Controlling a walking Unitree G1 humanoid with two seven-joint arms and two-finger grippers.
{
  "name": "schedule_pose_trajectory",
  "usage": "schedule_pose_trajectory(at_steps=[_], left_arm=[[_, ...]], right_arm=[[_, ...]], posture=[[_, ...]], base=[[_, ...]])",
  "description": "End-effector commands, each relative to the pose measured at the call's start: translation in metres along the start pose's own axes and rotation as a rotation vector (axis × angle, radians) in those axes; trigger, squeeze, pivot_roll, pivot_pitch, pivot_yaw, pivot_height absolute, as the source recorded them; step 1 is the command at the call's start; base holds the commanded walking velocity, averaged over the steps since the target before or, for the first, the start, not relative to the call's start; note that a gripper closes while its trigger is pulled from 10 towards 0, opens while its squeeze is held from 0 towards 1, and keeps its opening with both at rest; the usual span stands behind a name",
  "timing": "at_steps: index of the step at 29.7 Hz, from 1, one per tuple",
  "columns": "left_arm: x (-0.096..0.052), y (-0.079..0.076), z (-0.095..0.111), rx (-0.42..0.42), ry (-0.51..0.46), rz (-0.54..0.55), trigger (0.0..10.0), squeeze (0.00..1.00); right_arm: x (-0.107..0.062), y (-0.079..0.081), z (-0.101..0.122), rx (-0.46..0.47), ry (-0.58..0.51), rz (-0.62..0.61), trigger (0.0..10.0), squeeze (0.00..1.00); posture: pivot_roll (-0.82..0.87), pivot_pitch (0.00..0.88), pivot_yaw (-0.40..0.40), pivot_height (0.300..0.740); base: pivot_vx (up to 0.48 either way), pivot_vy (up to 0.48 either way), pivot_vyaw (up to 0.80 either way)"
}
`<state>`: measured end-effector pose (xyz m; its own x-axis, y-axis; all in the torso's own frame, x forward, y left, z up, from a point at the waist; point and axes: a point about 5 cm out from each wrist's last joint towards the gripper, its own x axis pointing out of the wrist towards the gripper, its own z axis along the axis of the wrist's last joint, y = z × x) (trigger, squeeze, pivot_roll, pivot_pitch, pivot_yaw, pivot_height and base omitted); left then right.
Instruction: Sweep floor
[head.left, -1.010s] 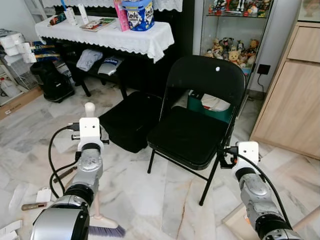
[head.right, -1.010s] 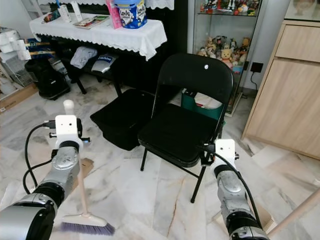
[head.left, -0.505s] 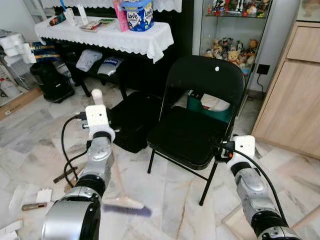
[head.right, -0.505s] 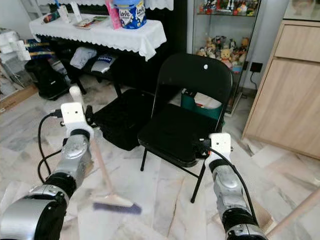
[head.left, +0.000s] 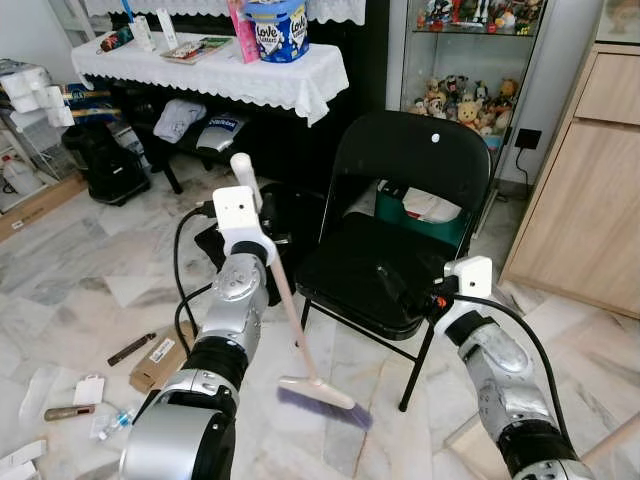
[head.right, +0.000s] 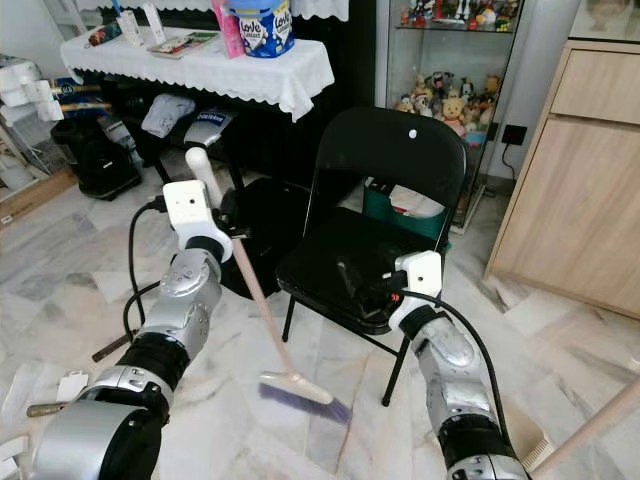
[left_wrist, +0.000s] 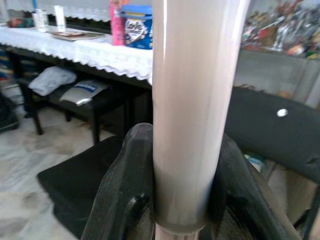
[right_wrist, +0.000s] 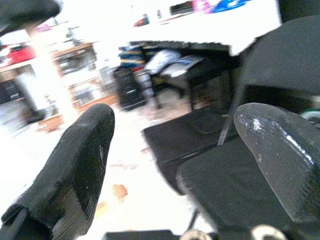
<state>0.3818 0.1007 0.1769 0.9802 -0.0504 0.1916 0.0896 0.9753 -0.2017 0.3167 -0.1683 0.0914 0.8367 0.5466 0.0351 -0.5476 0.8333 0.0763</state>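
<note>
Soft, even daylight fills the room in both head views, where the marble floor (head.left: 80, 270) is bright and shadows beneath the folding chair (head.left: 400, 250) are faint. The broom head (head.left: 322, 398) is smeared by motion blur, while the furniture stays sharp. In the left wrist view the pale broom handle (left_wrist: 192, 110) looms close and soft-focused, and the background is mildly hazy. The right wrist view is heavily overexposed toward the white tablecloth (right_wrist: 200, 25), blurred throughout, with the right gripper's fingers (right_wrist: 75, 160) dark and grainy.
</note>
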Motion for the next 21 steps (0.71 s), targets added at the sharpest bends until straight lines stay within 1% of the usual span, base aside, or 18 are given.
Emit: schedule_pose_trajectory(at_steps=[1, 4, 5, 8, 9, 11, 15, 19, 21], left_arm=[[0.004, -0.005, 0.015, -0.012, -0.043, -0.027, 10.0, 0.0], [0.003, -0.013, 0.017, -0.033, -0.03, -0.075, 10.0, 0.0], [0.003, -0.013, 0.017, -0.033, -0.03, -0.075, 10.0, 0.0], [-0.001, -0.028, 0.018, -0.036, -0.017, -0.182, 10.0, 0.0], [-0.004, -0.036, 0.018, -0.045, -0.005, -0.242, 10.0, 0.0], [-0.007, -0.042, 0.018, -0.069, 0.009, -0.28, 10.0, 0.0], [-0.01, -0.05, 0.017, -0.088, 0.036, -0.32, 10.0, 0.0], [-0.014, -0.056, 0.018, -0.084, 0.057, -0.365, 10.0, 0.0], [-0.016, -0.058, 0.02, -0.093, 0.067, -0.388, 10.0, 0.0]], right_arm=[[0.005, 0.007, 0.005, -0.003, -0.017, 0.063, 10.0, 0.0], [0.004, 0.009, 0.007, 0.006, -0.015, 0.093, 10.0, 0.0], [0.004, 0.009, 0.007, 0.006, -0.015, 0.093, 10.0, 0.0], [0.005, 0.011, 0.009, 0.02, -0.022, 0.129, 10.0, 0.0], [0.006, 0.012, 0.01, 0.018, -0.018, 0.15, 10.0, 0.0], [0.006, 0.014, 0.011, 0.014, -0.016, 0.164, 10.0, 0.0], [0.007, 0.017, 0.013, 0.017, -0.018, 0.212, 10.0, 0.0], [0.007, 0.019, 0.016, 0.008, -0.027, 0.248, 10.0, 0.0], [0.009, 0.014, 0.019, -0.012, -0.024, 0.227, 10.0, 0.0]], posture=[[-0.11, 0.0, 0.132, 0.74], [-0.11, 0.0, 0.132, 0.74], [-0.11, 0.0, 0.132, 0.74], [-0.11, 0.0, 0.13, 0.74], [-0.1, 0.0, 0.13, 0.74], [-0.1, 0.0, 0.13, 0.74], [-0.1, 0.0, 0.129, 0.74], [-0.1, 0.0, 0.127, 0.74], [-0.1, 0.0, 0.126, 0.74]], base=[[0.0, 0.0, 0.0], [0.0, 0.0, 0.0], [0.0, 0.0, 0.0], [0.0, 0.0, 0.0], [0.0, 0.0, 0.0], [0.0, 0.0, 0.0], [0.0, 0.0, 0.0], [0.0, 0.0, 0.0], [0.0, 0.0, 0.0]])
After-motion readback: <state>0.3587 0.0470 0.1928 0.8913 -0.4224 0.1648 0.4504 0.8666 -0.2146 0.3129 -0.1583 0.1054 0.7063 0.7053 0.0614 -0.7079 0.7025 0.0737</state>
